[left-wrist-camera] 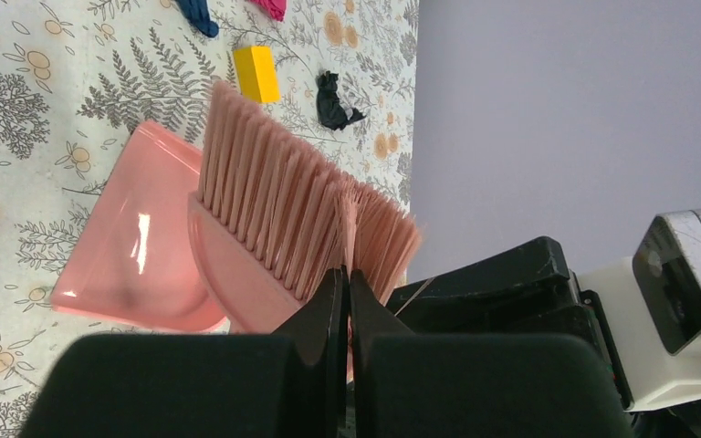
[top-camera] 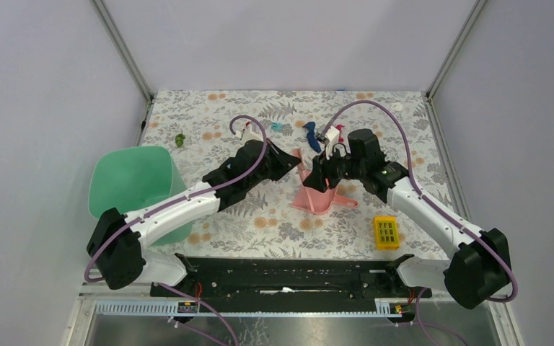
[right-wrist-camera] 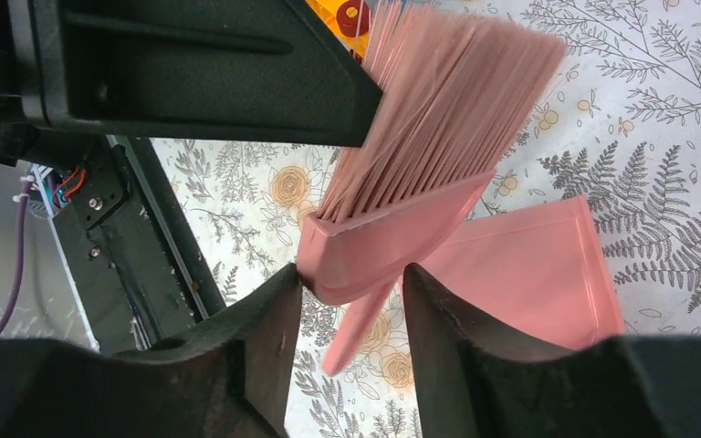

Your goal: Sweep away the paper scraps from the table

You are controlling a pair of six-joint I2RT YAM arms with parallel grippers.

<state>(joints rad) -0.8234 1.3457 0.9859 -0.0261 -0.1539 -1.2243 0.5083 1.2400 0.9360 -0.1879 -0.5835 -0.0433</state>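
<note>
A pink brush (top-camera: 301,157) hangs above the pink dustpan (top-camera: 316,200) in the middle of the table (top-camera: 209,108). My right gripper (right-wrist-camera: 351,283) is closing on the brush's plastic back (right-wrist-camera: 392,233), with the dustpan (right-wrist-camera: 529,274) below it. My left gripper (left-wrist-camera: 347,274) is shut, its tips pressed into the ends of the bristles (left-wrist-camera: 274,201); I cannot tell whether any bristles are pinched. Paper scraps lie beyond the grippers: a green one (top-camera: 179,139), a teal one (top-camera: 275,127), a navy one (top-camera: 310,135) and a magenta one (top-camera: 339,130). The dustpan (left-wrist-camera: 137,246) looks empty.
A green bin (top-camera: 133,184) stands at the table's left edge beside the left arm. A yellow block with holes (top-camera: 386,232) lies near the front right. The black rail (top-camera: 288,277) runs along the near edge. Grey walls close in the far side and both flanks.
</note>
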